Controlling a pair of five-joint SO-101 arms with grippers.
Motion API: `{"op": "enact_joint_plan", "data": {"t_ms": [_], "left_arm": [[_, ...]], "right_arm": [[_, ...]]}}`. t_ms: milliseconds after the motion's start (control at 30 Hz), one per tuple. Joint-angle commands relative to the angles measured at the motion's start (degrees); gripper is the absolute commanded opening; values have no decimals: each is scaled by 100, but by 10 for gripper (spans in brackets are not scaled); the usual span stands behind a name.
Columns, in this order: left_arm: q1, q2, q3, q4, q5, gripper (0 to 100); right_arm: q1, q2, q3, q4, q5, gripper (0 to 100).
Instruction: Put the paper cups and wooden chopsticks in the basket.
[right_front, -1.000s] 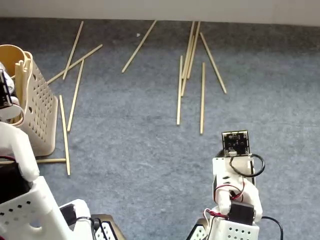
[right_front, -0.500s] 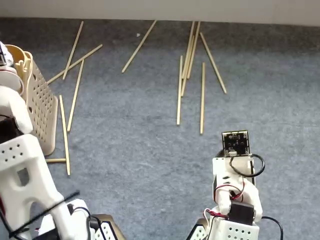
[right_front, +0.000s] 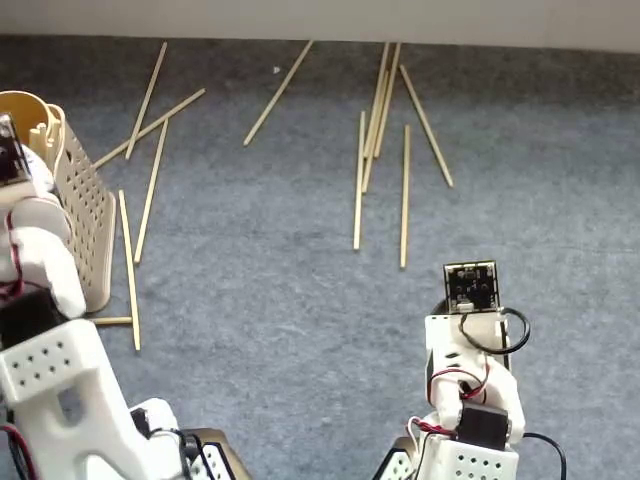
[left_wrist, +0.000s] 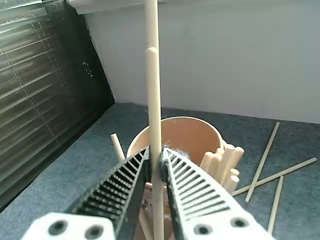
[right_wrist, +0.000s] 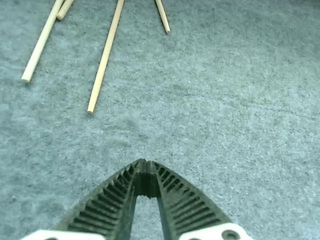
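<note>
- Gripping two wooden chopsticks (left_wrist: 154, 110), the left pincer (left_wrist: 156, 167) holds them upright between its ribbed jaws, which are narrowed onto the sticks.
- The left wrist view looks down past those sticks into a tan paper cup (left_wrist: 186, 137), which stands open side up directly below the pincer.
- Just beside the cup, a bunch of pale stick ends (left_wrist: 221, 161) pokes up, rounded at the tips.
- The high view shows the cup (right_front: 22, 104) seated in a cream basket (right_front: 88, 215) with perforated walls, at the left edge of the grey worktop (right_front: 250, 320).
- The white left arm (right_front: 35, 265) reaches over the basket.
- From above, loose chopsticks lie flat on the worktop. One cluster (right_front: 360, 180) sits in the middle towards the far wall, and a few more (right_front: 150, 190) lie just beside the basket.
- One long stick (right_front: 130, 270) runs along the basket's side.
- The right arm (right_front: 468, 340) is at the near edge, well apart from the basket.
- The right wrist view shows the right pincer (right_wrist: 146, 182) closed tip to tip with nothing in it, low over the fuzzy grey surface (right_wrist: 235, 100).
- Ahead of it lie a thin straight stick (right_wrist: 106, 55) and the ends of others (right_wrist: 42, 47).
</note>
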Motion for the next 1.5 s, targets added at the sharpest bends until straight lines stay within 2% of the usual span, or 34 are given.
{"op": "enact_joint_plan", "data": {"t_ms": [0,100,367,600,667,767,900,967,1033,1100,1200,1467], "left_arm": [[-13,-435,330,211,88,86],[-13,-681,470,202,-141,143],[-22,-760,435,185,-396,143],[-31,-716,-295,255,-396,143],[4,-716,-840,862,-396,143],[558,-690,-2044,2664,-484,143],[2026,-338,-3345,4703,-949,143],[2721,31,-3697,5327,-949,143],[3319,462,-3749,5626,-958,143],[3767,910,-3591,5697,-967,143],[3960,1534,-3178,5512,-967,143],[4031,3345,-2246,3464,-941,147]], "right_arm": [[-31,-4,804,-84,-26,10],[-31,-4,804,-84,-26,10],[-31,-4,804,-84,-26,10],[-31,-4,804,-84,-26,10],[-31,-4,804,-84,-26,10],[-31,-4,804,-84,-26,10],[-31,-4,804,-84,-26,10],[-31,-4,804,-84,-26,10],[-31,-4,804,-84,-26,10],[-31,-4,804,-84,-26,10],[-31,-4,804,-84,-26,10],[-31,-4,804,-84,-26,10]]}}
